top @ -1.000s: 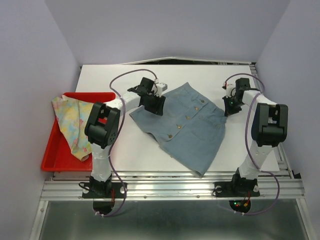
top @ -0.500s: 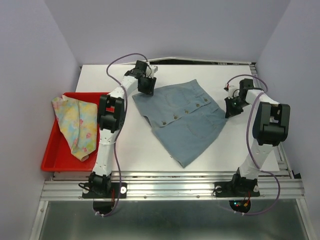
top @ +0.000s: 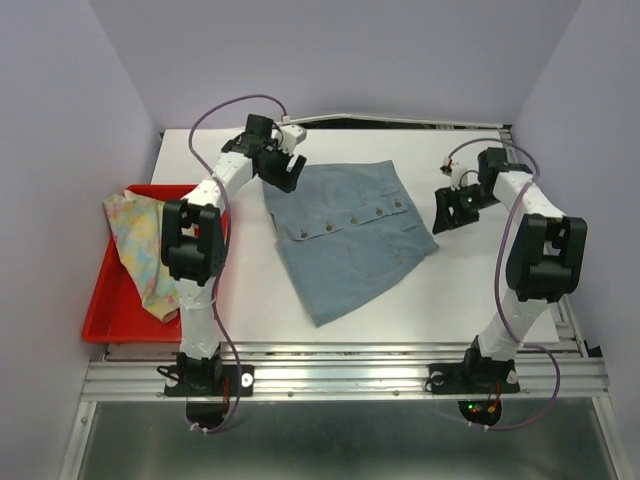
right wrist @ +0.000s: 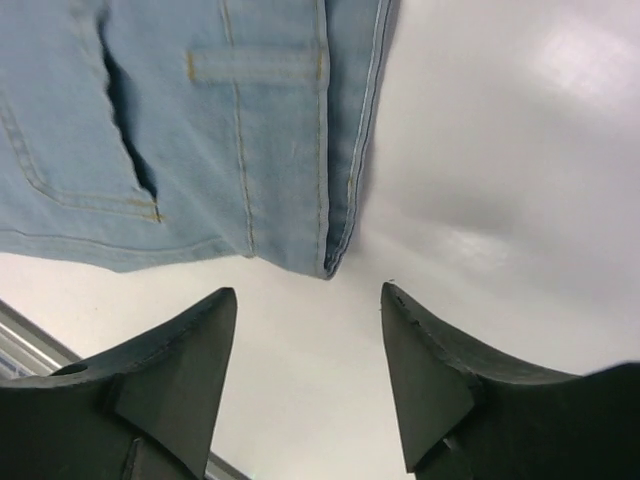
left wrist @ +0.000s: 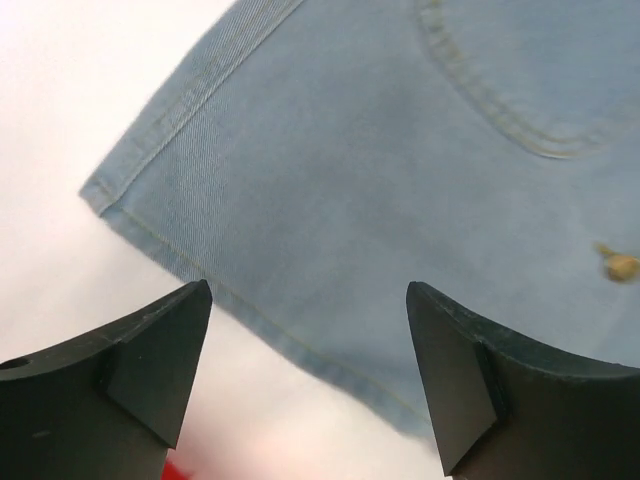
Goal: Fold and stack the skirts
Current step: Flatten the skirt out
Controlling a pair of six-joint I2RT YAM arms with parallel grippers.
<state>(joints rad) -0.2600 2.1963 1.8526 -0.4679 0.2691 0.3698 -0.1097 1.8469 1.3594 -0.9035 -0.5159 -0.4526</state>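
Two skirts show. The floral skirt (top: pixel 140 240), its right edge hidden behind the left arm, droops over the red tray (top: pixel 105 310). The denim skirt (top: pixel 350 235) lies flat on the bench (top: pixel 480 290), button row and pockets facing up. The left claw (top: pixel 283 168) and right claw (top: pixel 452 208) stand apart, gripping nothing, at its left and right corners.

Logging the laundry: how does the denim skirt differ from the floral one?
The denim skirt is plain light blue with a button row; the floral skirt is pastel yellow, pink and green. The denim skirt lies spread flat on the white table; the floral skirt sits bunched in the red tray. Both are cloth skirts.
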